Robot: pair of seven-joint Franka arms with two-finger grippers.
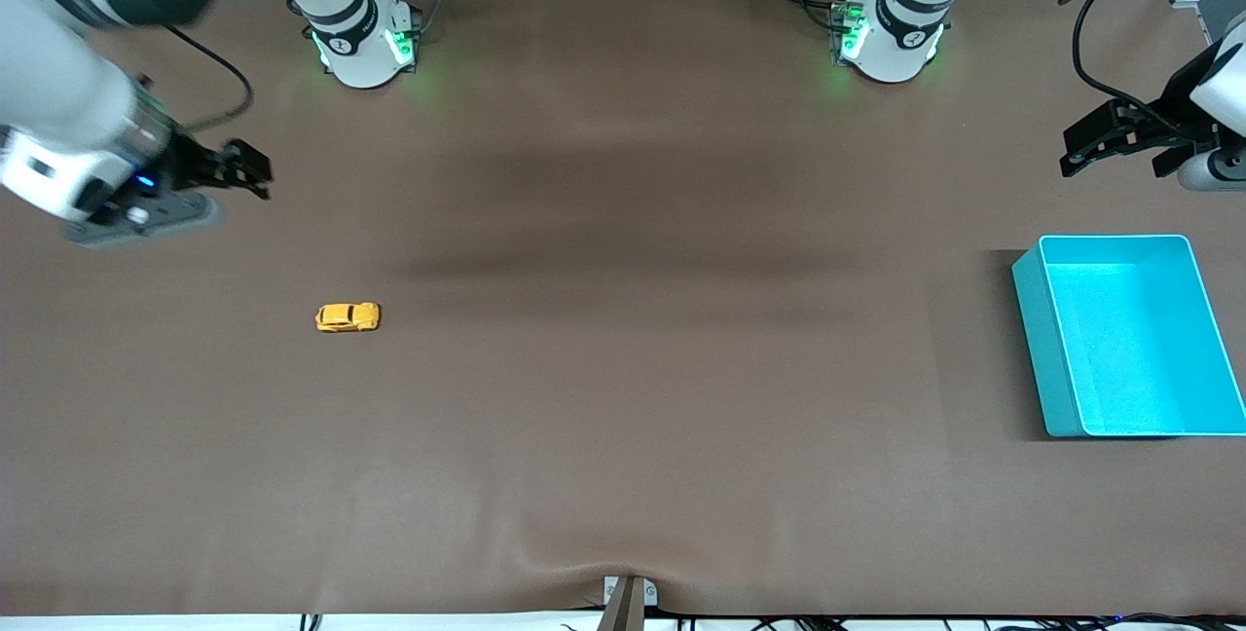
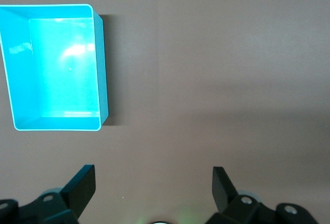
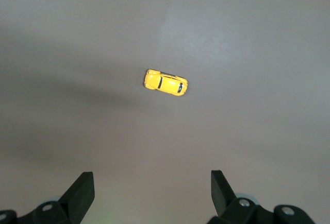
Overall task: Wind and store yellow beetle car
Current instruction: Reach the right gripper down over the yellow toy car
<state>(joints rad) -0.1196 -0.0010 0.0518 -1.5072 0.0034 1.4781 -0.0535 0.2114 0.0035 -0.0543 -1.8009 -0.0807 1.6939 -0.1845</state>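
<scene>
A brown tabletop (image 1: 623,368) stretches beneath two white Franka arms, both raised above it and neither touching anything. The turquoise bin (image 1: 1032,319) sits on the tabletop at the left arm's end, upright and with nothing visible inside; in the left wrist view the same bin (image 2: 100,69) lies apart from the black fingertips (image 2: 82,185) at the frame's edge.

The right gripper (image 1: 248,168) hangs over bare tabletop at the right arm's end, its jaws spread wide and holding nothing, as the right wrist view confirms with both fingers (image 3: 80,190) standing well apart. The left gripper (image 1: 1095,144) hangs over the tabletop at its own end, farther from the front camera than the bin, its jaws likewise released and empty.

The yellow beetle car (image 1: 348,317), smallest item in the scene, rests on its wheels on the tabletop toward the right arm's end, well apart from the bin and nearer to the front camera than the right gripper. From the right wrist the car (image 3: 165,82) shows its dark windows, clear of the jaws.
</scene>
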